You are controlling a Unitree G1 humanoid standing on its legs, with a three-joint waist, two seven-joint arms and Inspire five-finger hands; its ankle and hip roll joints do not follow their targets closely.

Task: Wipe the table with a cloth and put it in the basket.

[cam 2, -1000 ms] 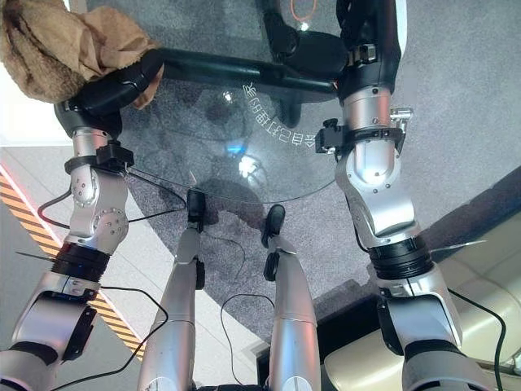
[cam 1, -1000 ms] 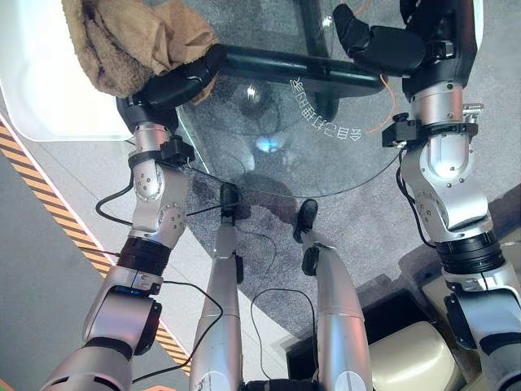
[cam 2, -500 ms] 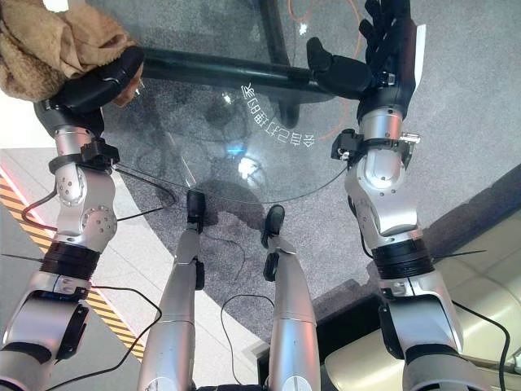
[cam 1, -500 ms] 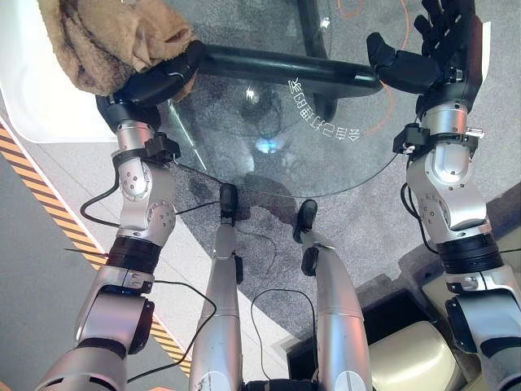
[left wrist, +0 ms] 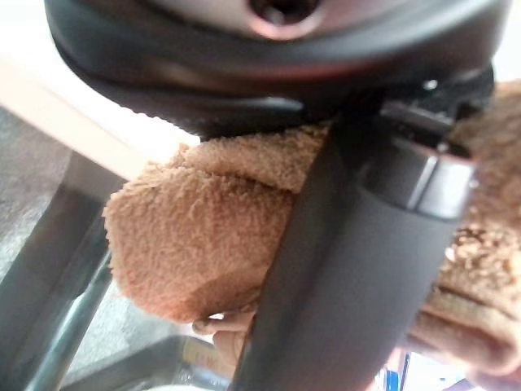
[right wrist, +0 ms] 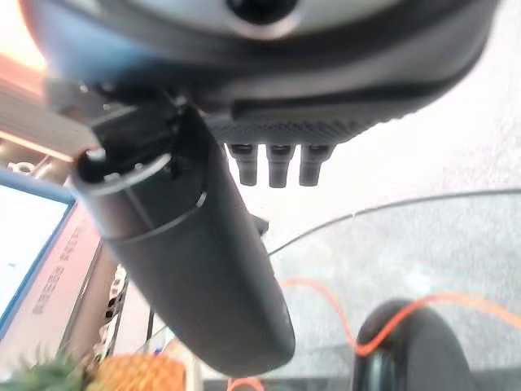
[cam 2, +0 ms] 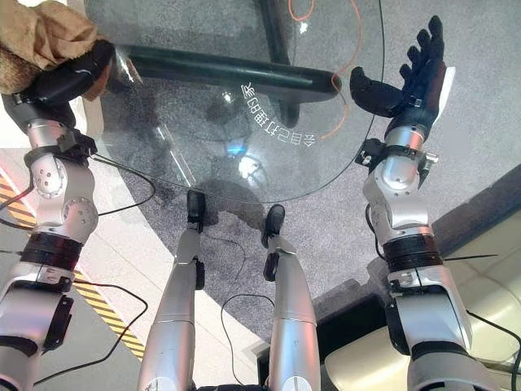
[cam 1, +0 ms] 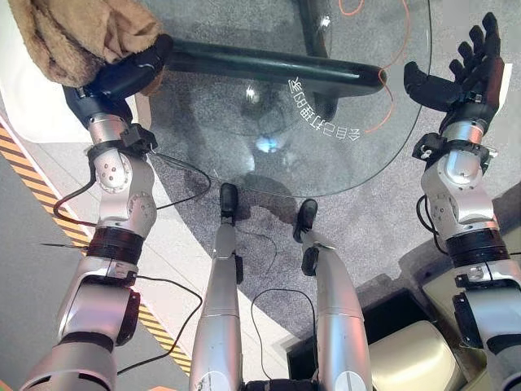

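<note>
A crumpled brown cloth [cam 1: 61, 32] is bunched in my left hand [cam 1: 122, 75], at the far left just past the rim of the round glass table [cam 1: 326, 163]. The left wrist view shows the cloth [left wrist: 195, 236] pressed under the thumb [left wrist: 350, 269], so the hand is shut on it. My right hand [cam 1: 466, 75] is raised beyond the table's right edge, open, with its fingers [cam 2: 423, 57] spread and nothing in it. The right wrist view has its thumb [right wrist: 195, 269] held straight over the glass rim.
A black bar [cam 1: 269, 65] and an orange cable [cam 1: 391, 90] show through the glass. A white surface [cam 1: 32, 110] lies under the cloth at the left, by striped floor tape [cam 1: 24, 171]. A beige object [cam 1: 407, 358] sits at the lower right. A pineapple [right wrist: 122, 375] appears in the right wrist view.
My left hand has carried the cloth leftward, off the glass. My right hand has swung right, away from the black bar and past the table's edge.
</note>
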